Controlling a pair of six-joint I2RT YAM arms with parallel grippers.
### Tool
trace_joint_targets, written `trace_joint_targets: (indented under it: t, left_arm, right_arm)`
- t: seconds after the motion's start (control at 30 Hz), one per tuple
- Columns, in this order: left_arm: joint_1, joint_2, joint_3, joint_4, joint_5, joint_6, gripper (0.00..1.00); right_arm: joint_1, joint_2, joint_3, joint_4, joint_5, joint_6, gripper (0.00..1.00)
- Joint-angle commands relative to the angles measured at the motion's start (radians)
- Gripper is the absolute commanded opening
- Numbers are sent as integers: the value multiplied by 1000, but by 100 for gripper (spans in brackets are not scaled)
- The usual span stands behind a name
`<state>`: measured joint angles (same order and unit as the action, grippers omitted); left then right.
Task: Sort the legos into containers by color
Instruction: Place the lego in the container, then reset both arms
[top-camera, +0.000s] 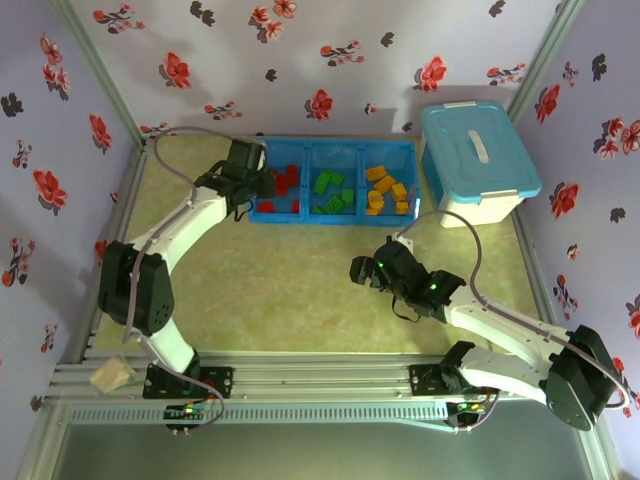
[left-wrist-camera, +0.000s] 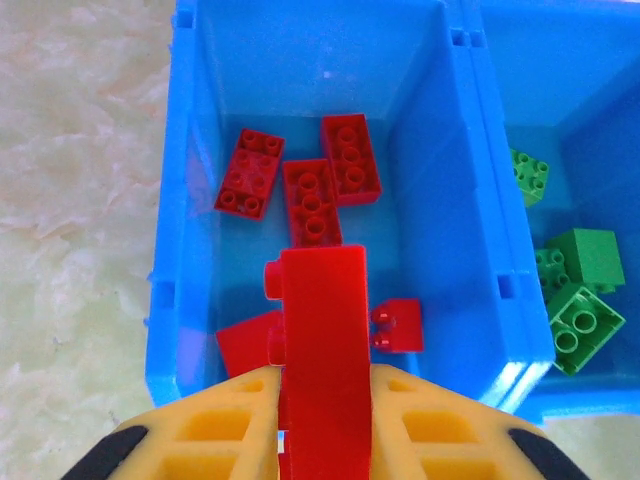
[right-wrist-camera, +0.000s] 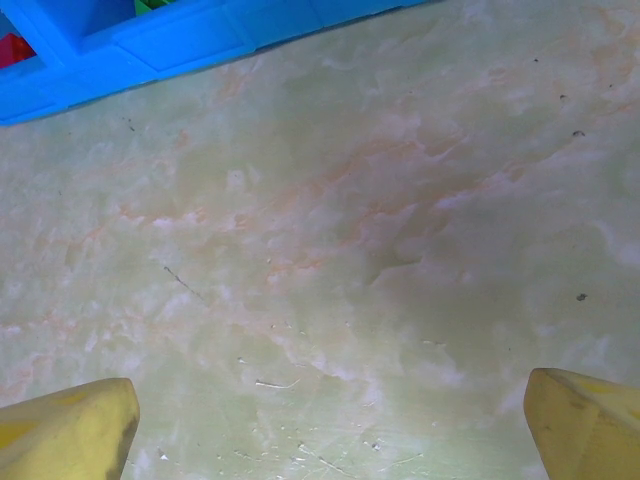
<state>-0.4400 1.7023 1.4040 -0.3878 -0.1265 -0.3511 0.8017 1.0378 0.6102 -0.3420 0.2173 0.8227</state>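
Now | left gripper (left-wrist-camera: 322, 392) clamped on a red brick (left-wrist-camera: 322, 320), held on end above the tray's left compartment (left-wrist-camera: 178, 200), over the other red legos (left-wrist-camera: 312, 200) | right gripper (right-wrist-camera: 330, 420) spread wide above bare table (right-wrist-camera: 380, 200), nearer | risk: drop height seems considerable; once released, the brick may bounce across the divider (left-wrist-camera: 470, 200) into the greens (left-wrist-camera: 585, 320).

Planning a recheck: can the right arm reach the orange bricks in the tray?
Probably yes: its open end effector sits over bare table just short of the orange bricks, with nothing between.
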Motion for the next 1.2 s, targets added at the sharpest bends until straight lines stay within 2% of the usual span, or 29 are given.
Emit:
trace_joint_targets:
  t: [0.0,0.4,0.47,0.6,0.67,0.73,0.87,1.17]
  left_arm:
    - [10,47,63,-18,10,22,23]
    - [12,217,204,-77,14,38,25]
    - [12,234,231,-93,14,44,31]
    - [12,237,276,-129,13,41,51]
    - [9,207,275,-133,13,40,62]
    - [6,161,257,-124,13,41,65]
    - [0,36,186,-91,1,47,67]
    - [-4,-314,-94,37,-70,43,71]
  right_arm:
    - [8,-16,-5,-18,28,19,99]
    - [8,-51,-29,-31,43,24,99]
    - [8,-50,-24,-41,45,22,99]
    - [7,-58,-23,-49,56,20,99]
    - [8,-64,-20,-56,62,16,99]
    - [8,-69,-14,-67,73,11,99]
    - [7,-84,-4,-90,111,-7,99]
    - [8,-174,71,-182,317,-119,99]
